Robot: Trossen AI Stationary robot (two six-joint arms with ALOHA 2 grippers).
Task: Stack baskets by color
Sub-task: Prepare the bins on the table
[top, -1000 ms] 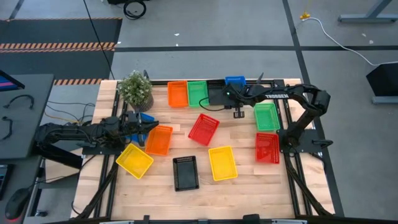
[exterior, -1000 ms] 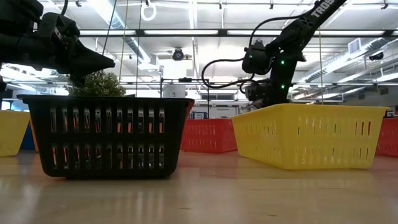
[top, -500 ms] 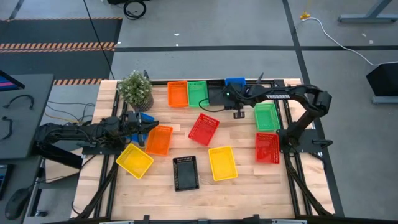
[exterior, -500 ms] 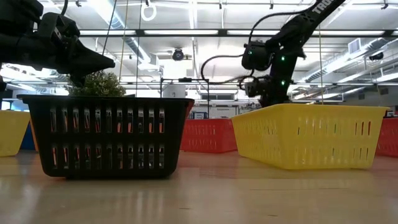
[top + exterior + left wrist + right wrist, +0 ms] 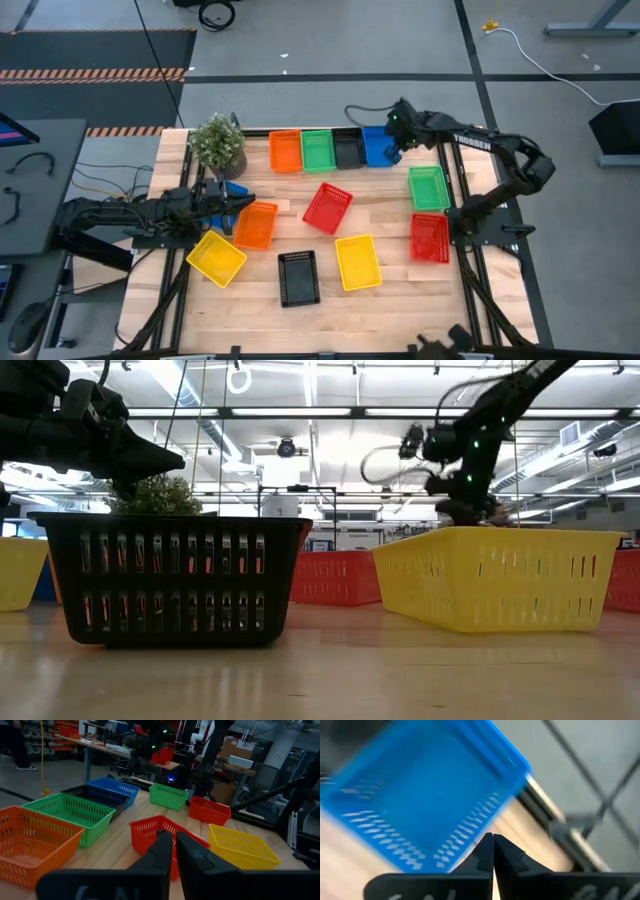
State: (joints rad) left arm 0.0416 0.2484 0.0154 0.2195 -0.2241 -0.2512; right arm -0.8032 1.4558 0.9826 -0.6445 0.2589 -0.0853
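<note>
The right gripper (image 5: 398, 133), fingers closed and seemingly empty, hovers over the blue plastic mesh basket (image 5: 378, 146) at the counter's (image 5: 390, 290) upper-centre edge. Descending closed could knock it off. The left gripper (image 5: 243, 200), closed, waits at centre-left.

Black basket (image 5: 170, 578) stands closest on the wooden bench (image 5: 320, 680), slotted side facing the lens, with a yellow basket (image 5: 497, 577) beside it at the right and a red basket (image 5: 336, 577) farther back in the gap between them. Another yellow basket (image 5: 20, 572) is cut off at the left edge, and the leafy top of a plant (image 5: 155, 495) rises behind the black one. Left tool (image 5: 165, 459) hangs above the black basket, tips pressed together and pointing right; right arm (image 5: 470, 455) is raised above the near yellow basket's far side, under ceiling strip lights.
</note>
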